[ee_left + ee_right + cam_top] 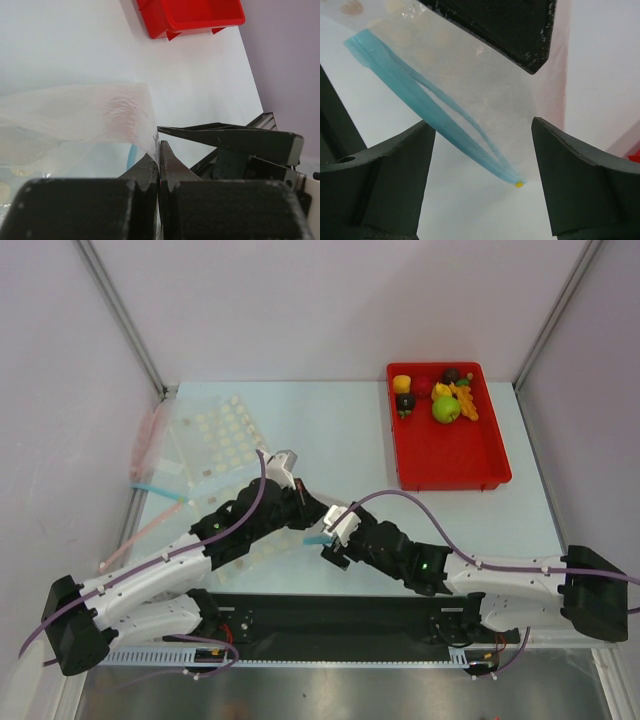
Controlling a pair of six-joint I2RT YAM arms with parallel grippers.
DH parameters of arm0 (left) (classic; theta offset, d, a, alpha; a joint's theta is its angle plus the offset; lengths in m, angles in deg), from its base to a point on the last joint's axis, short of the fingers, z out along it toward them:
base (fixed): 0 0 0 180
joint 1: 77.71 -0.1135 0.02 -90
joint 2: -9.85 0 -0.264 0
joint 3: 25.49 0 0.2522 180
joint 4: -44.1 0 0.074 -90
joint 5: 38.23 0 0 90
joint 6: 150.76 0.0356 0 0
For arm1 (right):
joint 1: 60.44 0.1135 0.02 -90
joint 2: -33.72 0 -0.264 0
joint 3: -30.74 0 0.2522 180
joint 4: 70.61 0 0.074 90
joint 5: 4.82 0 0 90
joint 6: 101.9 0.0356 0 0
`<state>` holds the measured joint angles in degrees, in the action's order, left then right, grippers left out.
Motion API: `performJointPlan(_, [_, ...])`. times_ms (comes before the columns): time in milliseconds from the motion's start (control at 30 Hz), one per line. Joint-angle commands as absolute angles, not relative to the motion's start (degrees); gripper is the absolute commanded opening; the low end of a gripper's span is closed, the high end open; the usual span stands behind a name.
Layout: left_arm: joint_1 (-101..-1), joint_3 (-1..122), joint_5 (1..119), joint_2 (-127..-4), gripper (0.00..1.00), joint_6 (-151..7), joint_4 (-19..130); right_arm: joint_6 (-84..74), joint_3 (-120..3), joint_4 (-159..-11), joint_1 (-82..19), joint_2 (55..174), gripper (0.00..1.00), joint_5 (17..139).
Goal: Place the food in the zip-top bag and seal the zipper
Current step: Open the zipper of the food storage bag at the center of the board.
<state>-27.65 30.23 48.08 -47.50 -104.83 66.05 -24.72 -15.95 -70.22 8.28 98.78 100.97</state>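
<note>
The left end effector (159, 152) is pressed together, its tips seemingly pinching an edge of the clear zip-top bag (90, 112), though the film blurs there. The right end effector (484, 137) stands apart, and the blue zipper (380, 64) runs between its fingers. The food (446, 398) lies in the red tray (450, 465), far right on the bench (340, 430), well apart from both.

A bare stretch of desk (340, 430) was left open between the red tray (452, 484) and the spare bags (215, 435) at the far left. The near middle was blocked by the left arm (235, 525) and right arm (400, 555) meeting there. The gap between the right fingers (395, 165) was partly filled by the bag (485, 95) and its blue zipper (450, 134). The food (446, 408) was crowded at the tray's far end; its near half was left free.
</note>
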Motion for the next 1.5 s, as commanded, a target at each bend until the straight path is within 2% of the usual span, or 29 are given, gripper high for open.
performJointPlan(0, [-28.05,31.69,49.48,-47.11,0.02,-106.28,66.56,-28.25,-18.97,-68.29,9.60,100.34,0.82,109.00])
performJointPlan(233, [-28.05,31.78,48.43,-45.88,0.03,-106.28,67.71,-28.60,-18.97,-67.42,10.22,100.96,0.83,113.20])
performJointPlan(367, [-28.14,31.52,48.34,-45.44,0.04,-106.11,67.62,-28.51,-18.88,-66.71,10.31,100.61,0.62,115.85])
performJointPlan(400, [-28.14,31.60,48.51,-45.44,0.04,-106.11,67.44,-28.43,-18.97,-66.71,10.22,100.61,0.50,116.38])
performJointPlan(467, [-28.14,31.60,48.69,-45.61,0.05,-106.11,67.44,-28.25,-18.88,-66.79,10.31,99.82,0.39,116.21])
performJointPlan(500, [-28.14,31.60,48.60,-45.87,0.06,-106.11,67.53,-28.16,-18.80,-66.79,10.31,99.12,0.28,115.77])
performJointPlan(633, [-28.14,32.13,48.51,-47.10,0.11,-106.11,68.05,-27.72,-17.74,-66.88,10.31,97.27,0.08,114.71])
performJointPlan(667, [-28.14,32.39,48.60,-47.28,0.15,-106.02,68.23,-27.46,-17.65,-66.88,10.31,96.83,0.00,114.45])
performJointPlan(700, [-28.14,32.66,48.69,-47.46,0.33,-105.85,68.32,-27.46,-17.57,-66.97,10.31,96.31,0.00,113.84])
performJointPlan(767, [-28.14,32.75,48.43,-47.20,0.58,-104.88,68.23,-26.93,-17.39,-67.15,10.31,95.78,0.00,113.40])
performJointPlan(800, [-28.14,32.75,48.34,-47.02,0.77,-103.92,67.62,-26.58,-17.39,-67.32,10.31,95.51,0.00,113.13])
performJointPlan(867, [-28.14,32.66,46.76,-45.70,0.87,-101.72,67.53,-25.88,-16.95,-67.24,9.87,94.72,0.00,112.43])
performJointPlan(967, [-28.14,31.96,44.30,-43.68,0.90,-100.05,66.92,-22.72,-16.95,-68.11,6.63,93.32,0.00,108.57])
performJointPlan(1033, [-28.14,31.17,43.95,-42.45,0.98,-98.21,65.78,-18.69,-17.04,-69.42,1.80,91.74,0.00,102.34])
performJointPlan(1067, [-28.14,30.55,43.16,-41.23,1.00,-97.68,65.42,-17.19,-16.95,-69.87,-0.31,91.21,0.00,99.71])
performJointPlan(1167, [-28.05,30.02,40.36,-38.33,1.00,-95.48,64.72,-12.17,-17.13,-71.98,-7.87,89.63,0.00,87.86])
performJointPlan(1267, [-27.35,28.36,38.76,-35.43,1.00,-93.20,62.35,-6.11,-17.04,-72.86,-14.11,88.49,0.00,82.30])
performJointPlan(1467, [-24.10,24.39,42.19,-33.48,1.00,-85.20,51.81,4.43,-17.04,-72.60,-27.02,90.58,0.00,67.63])
